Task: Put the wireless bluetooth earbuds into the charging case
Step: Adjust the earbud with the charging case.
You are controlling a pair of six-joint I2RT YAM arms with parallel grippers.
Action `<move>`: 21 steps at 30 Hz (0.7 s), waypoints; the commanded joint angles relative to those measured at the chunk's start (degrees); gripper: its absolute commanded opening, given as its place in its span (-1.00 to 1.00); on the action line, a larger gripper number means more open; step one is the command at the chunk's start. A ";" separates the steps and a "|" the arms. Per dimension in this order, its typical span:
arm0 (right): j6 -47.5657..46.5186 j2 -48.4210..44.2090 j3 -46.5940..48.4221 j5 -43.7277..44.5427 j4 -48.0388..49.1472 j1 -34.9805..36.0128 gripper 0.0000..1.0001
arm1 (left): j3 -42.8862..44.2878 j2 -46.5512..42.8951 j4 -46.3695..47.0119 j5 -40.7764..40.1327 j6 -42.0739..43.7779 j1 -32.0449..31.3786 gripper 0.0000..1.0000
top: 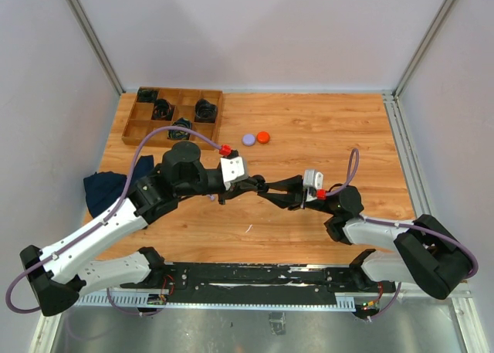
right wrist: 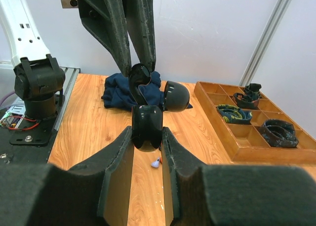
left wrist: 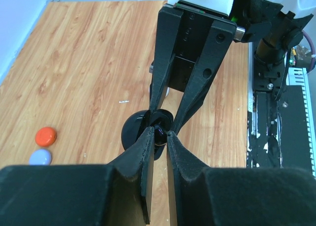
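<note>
In mid-air over the table's middle my two grippers meet tip to tip. My right gripper is shut on the body of a glossy black charging case, whose domed lid hangs open to the right. My left gripper comes down onto the case's open top and is shut on a dark earbud, which sits at the case's mouth. A small pale purple earbud lies on the wood below the case, with a speck of orange beside it.
A round orange case and a round purple case lie side by side on the table. A wooden compartment tray holds rolled-up patterned cloths at the back left. A dark blue cloth lies at the left edge.
</note>
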 commanded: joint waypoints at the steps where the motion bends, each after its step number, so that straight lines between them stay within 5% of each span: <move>1: 0.62 -1.16 1.54 -1.12 2.79 0.74 -0.92 | -0.68 -0.35 -0.88 -0.21 1.06 -0.41 -0.67; 21: 1.15 -1.42 1.83 -1.56 2.74 0.76 -0.92 | 0.34 2.06 -1.66 -0.99 0.42 -0.33 -0.53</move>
